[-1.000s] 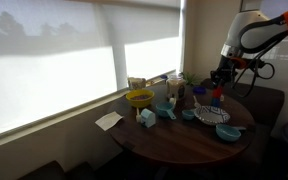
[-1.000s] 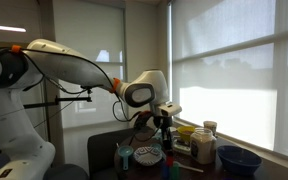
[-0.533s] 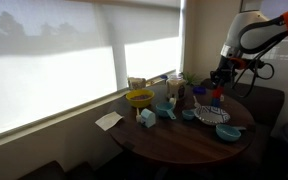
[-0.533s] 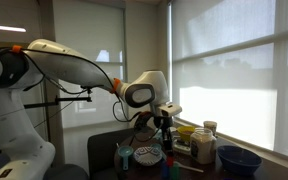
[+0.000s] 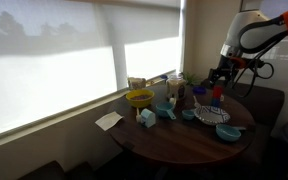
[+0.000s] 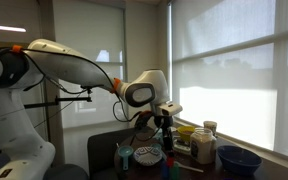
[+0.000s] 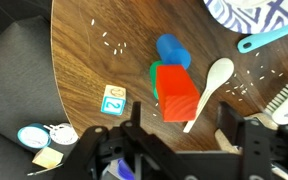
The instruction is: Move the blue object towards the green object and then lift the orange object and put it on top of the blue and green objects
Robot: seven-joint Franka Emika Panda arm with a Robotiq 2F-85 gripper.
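Observation:
In the wrist view the red-orange block rests over the green piece, of which only an edge shows. The blue piece touches them on the far side. My gripper is open and empty, its jaws spread wide on either side, just back from the orange block and not touching it. In an exterior view the gripper hangs above the red-orange block at the far side of the round table. In an exterior view it points down over the table.
A white spoon lies right beside the orange block. A small letter block with a "2" sits to the left. A blue patterned plate and a teal spoon lie beyond. A yellow bowl and teal cups stand on the table.

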